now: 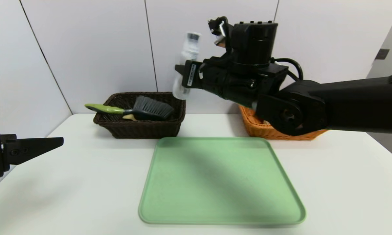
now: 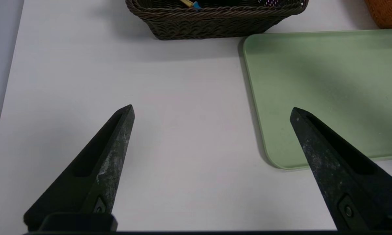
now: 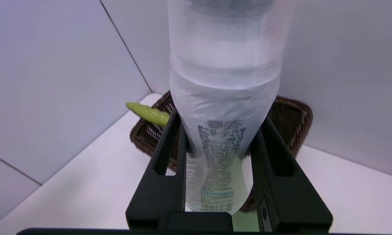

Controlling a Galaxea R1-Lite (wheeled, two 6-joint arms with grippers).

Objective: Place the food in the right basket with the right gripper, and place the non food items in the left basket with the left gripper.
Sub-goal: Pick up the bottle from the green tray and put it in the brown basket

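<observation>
- The right hand (image 1: 182,75) is gripping the small waisted white bottle (image 1: 186,62) at its narrow middle, holding it upright in the air above the near right corner of the dark brown woven wicker basket (image 1: 140,129).
- The left hand (image 2: 212,112) is hanging high over the white surface (image 1: 85,182) at the left edge — jaws spread wide, nothing between them.
- The grey-bristled brush with a green-and-dark handle (image 1: 140,109) is lying in the brown basket, handle sticking out over the rim.
- The bright orange woven basket (image 1: 258,129) is sitting behind the pale green tray (image 1: 220,179), mostly hidden by the right arm.
</observation>
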